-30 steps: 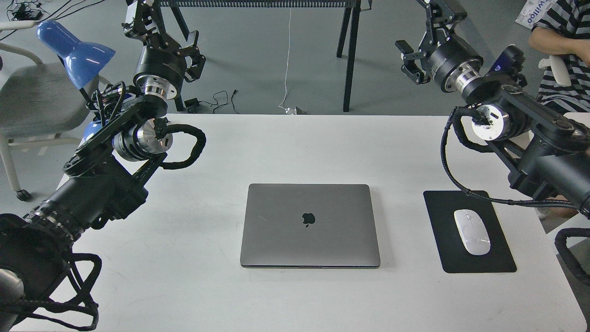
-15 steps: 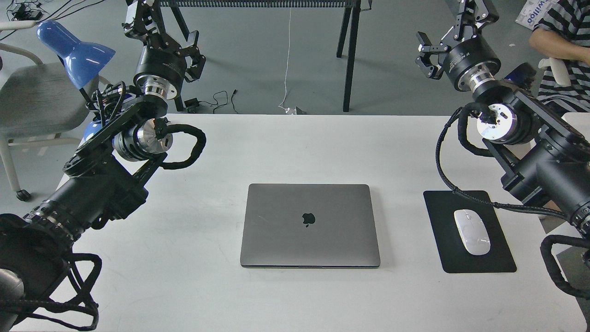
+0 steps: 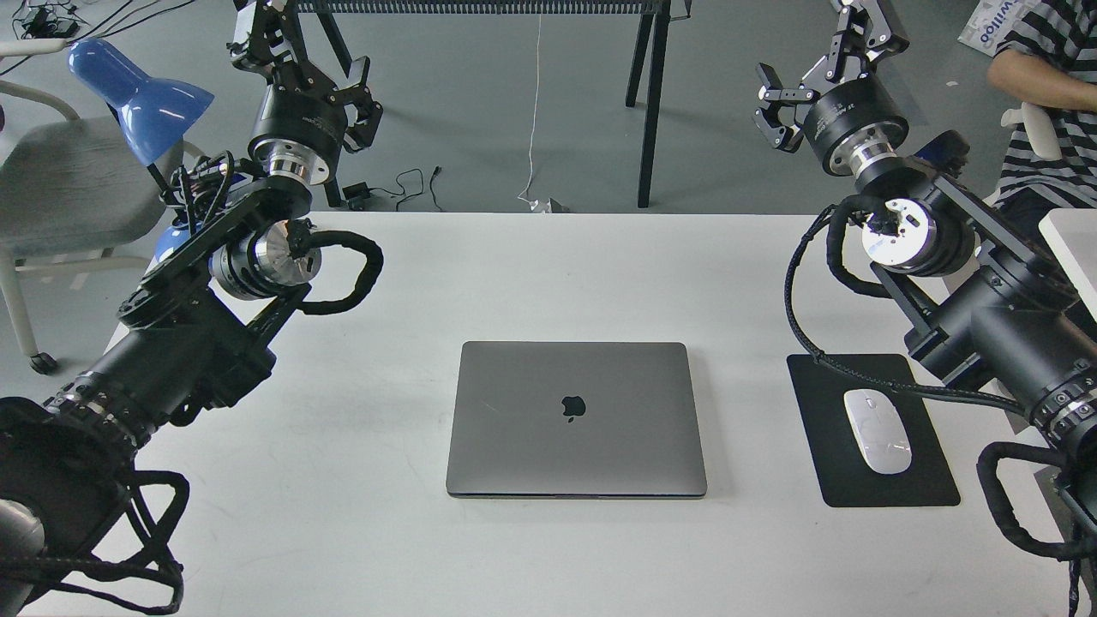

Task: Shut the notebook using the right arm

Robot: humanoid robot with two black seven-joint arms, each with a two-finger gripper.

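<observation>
The notebook (image 3: pixel 576 418) is seen lying shut at mid-counter (image 3: pixel 548 274). The right arm (image 3: pixel 968 300) is raised beyond the far right edge, its fingers (image 3: pixel 776 116) spread and holding nothing. The left fingers (image 3: pixel 257 34) are spread open too.

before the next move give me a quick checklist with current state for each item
1. Notebook lid flat, logo up: ok, already closed.
2. Right gripper clear of the notebook: ok, raised beyond the table's far edge.
3. Right gripper empty: ok, fingers spread, holding nothing.
4. Left gripper out of the way: ok; fingers open.
5. Mouse on mouse pad: ok, though the right arm's cable hangs just above the pad.
</observation>
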